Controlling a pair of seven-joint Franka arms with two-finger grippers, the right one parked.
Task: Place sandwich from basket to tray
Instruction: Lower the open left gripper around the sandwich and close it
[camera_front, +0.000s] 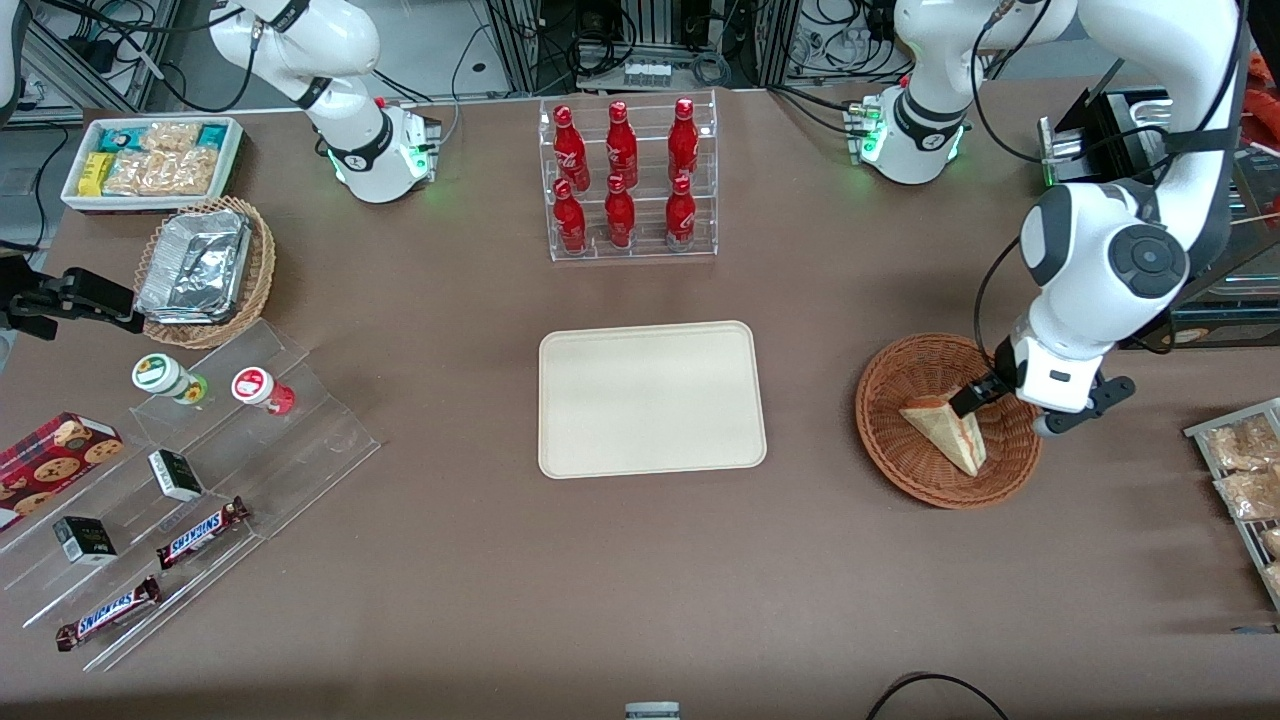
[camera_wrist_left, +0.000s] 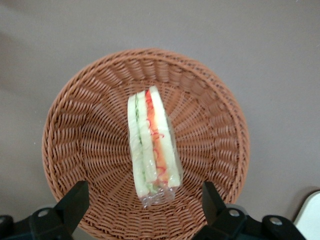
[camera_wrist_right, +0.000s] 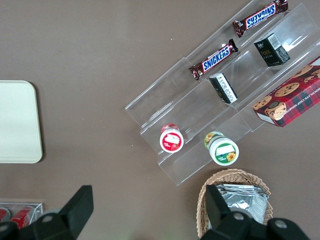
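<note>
Gripper (camera_wrist_left: 142, 210): above the basket, fingers (camera_wrist_left: 75, 200) wide apart, holding nothing.
Sandwich (camera_wrist_left: 151, 145): in the basket (camera_wrist_left: 75, 130), right under the gripper, standing on edge with the filling showing on top.
Long way: runs straight away from the gripper, across the line between the two fingers, so one finger sits off each bread side.
Gap: much wider than the sandwich; no touch yet.
Next move, a guess: straight down, then squeeze on the two bread sides.
Tray (camera_front: 650, 398): bare, off sideways from the gripper toward the parked arm's end, just beside the basket.
Watch out: soft bread, clear wrap, easy to squash or slip.
</note>
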